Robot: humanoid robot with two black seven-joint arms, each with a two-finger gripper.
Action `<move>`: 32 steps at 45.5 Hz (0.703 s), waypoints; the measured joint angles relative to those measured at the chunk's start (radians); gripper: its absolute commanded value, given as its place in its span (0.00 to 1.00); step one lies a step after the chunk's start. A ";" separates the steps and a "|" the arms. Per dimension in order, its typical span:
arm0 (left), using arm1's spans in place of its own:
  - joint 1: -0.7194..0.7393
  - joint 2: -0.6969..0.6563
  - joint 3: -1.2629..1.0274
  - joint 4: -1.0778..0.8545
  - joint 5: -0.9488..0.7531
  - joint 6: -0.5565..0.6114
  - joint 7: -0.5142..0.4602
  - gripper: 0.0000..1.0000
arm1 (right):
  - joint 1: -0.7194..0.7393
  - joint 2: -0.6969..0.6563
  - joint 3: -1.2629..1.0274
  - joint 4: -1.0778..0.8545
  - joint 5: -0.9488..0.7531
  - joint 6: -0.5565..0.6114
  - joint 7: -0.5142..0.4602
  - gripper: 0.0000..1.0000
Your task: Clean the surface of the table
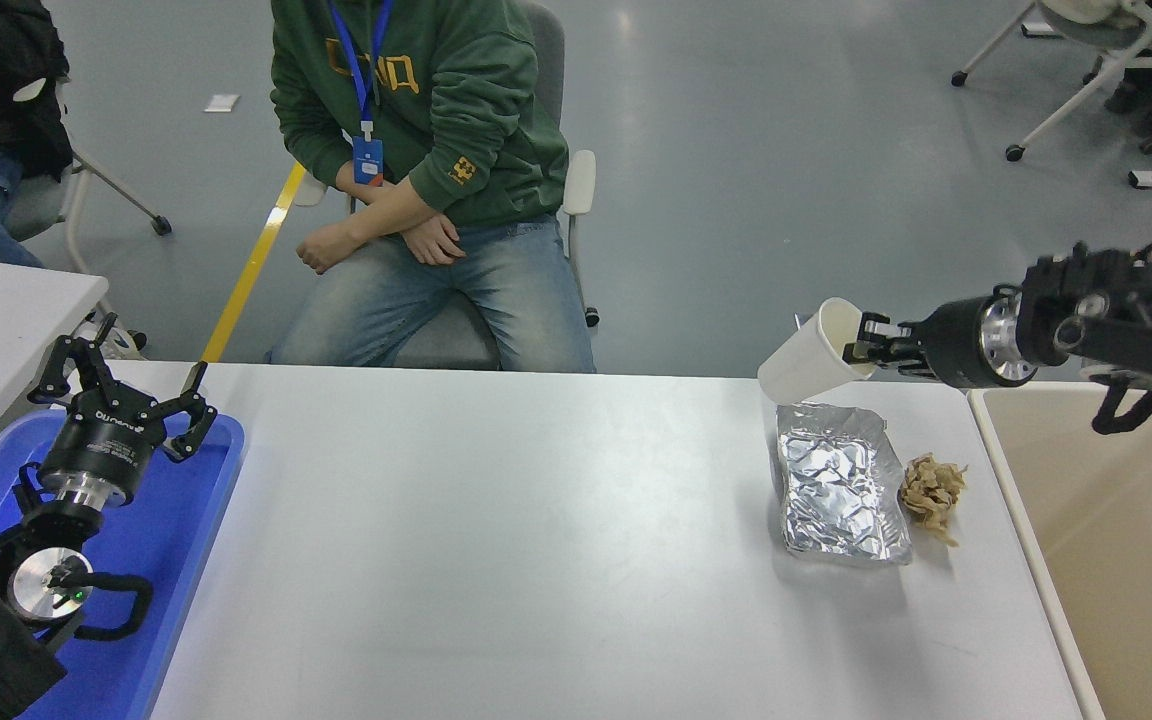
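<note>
Right pincer clamped on rim of white paper cup, cup tilted, clear of desk. Desk below-left of pincer: white, smooth; foil bag, crumpled brown paper beneath. Left pincer spread wide, holding nothing, over blue tray.

Left pincer body: white brand lettering, unreadable; hoodie: yellow print, illegible

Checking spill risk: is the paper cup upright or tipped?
Tipped. The paper cup hangs tilted, mouth toward the right gripper, which pinches its rim, above the table surface.
</note>
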 measured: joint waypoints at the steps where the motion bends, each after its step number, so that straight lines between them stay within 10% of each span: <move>1: 0.000 0.000 0.000 0.000 0.000 0.000 0.000 1.00 | 0.006 -0.008 0.000 0.003 0.000 0.005 0.000 0.00; 32: 0.000 0.000 0.000 0.000 0.000 0.000 0.001 1.00 | 0.110 -0.193 0.001 0.051 -0.043 0.135 0.003 0.00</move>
